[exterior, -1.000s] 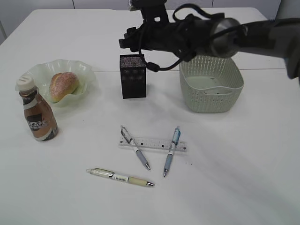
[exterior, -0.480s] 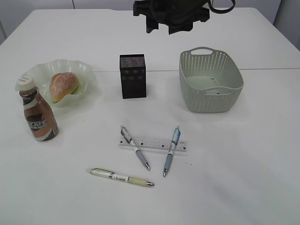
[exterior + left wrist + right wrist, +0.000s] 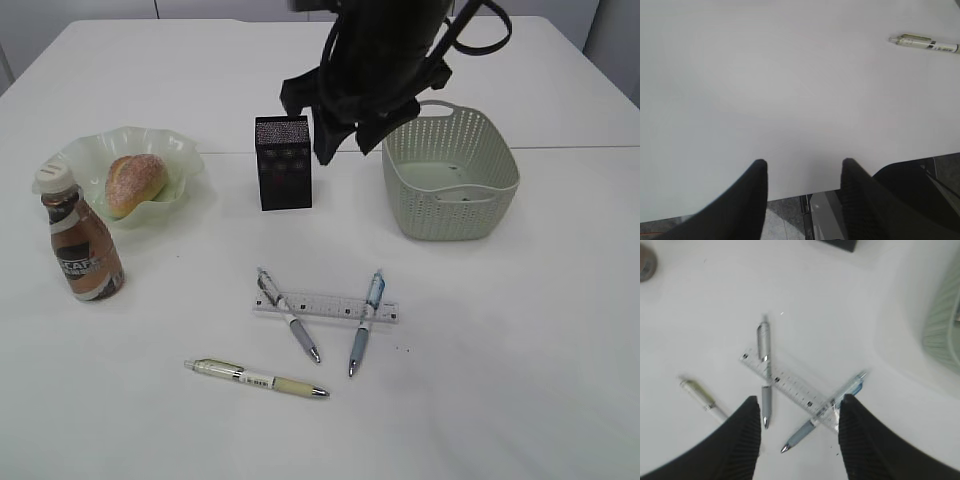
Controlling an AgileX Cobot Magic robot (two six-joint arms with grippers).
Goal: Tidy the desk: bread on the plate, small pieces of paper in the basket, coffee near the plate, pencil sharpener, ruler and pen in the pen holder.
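Observation:
The bread (image 3: 135, 183) lies on the pale green plate (image 3: 88, 147), and the coffee (image 3: 80, 245) stands just in front of it. The black pen holder (image 3: 284, 162) and the basket (image 3: 450, 175) stand at mid-desk. The clear ruler (image 3: 325, 306) (image 3: 790, 389) lies across a grey pen (image 3: 288, 313) (image 3: 763, 342) and a blue pen (image 3: 366, 322) (image 3: 826, 414). A cream pen (image 3: 256, 378) (image 3: 702, 399) (image 3: 925, 42) lies nearer the front. My right gripper (image 3: 345, 148) (image 3: 800, 401) hangs open and empty, high above the ruler. My left gripper (image 3: 804, 164) stands open over the desk's edge. No paper pieces or pencil sharpener are in view.
The right arm's dark body fills the space between the pen holder and the basket in the exterior view. Beyond the desk's (image 3: 790, 90) edge in the left wrist view lie the floor and a dark base.
The right arm has swung from lying across above the pen holder, up to the top edge of the view, then down between pen holder and basket. Its jaws narrowed slightly. Nothing on the desk moved.

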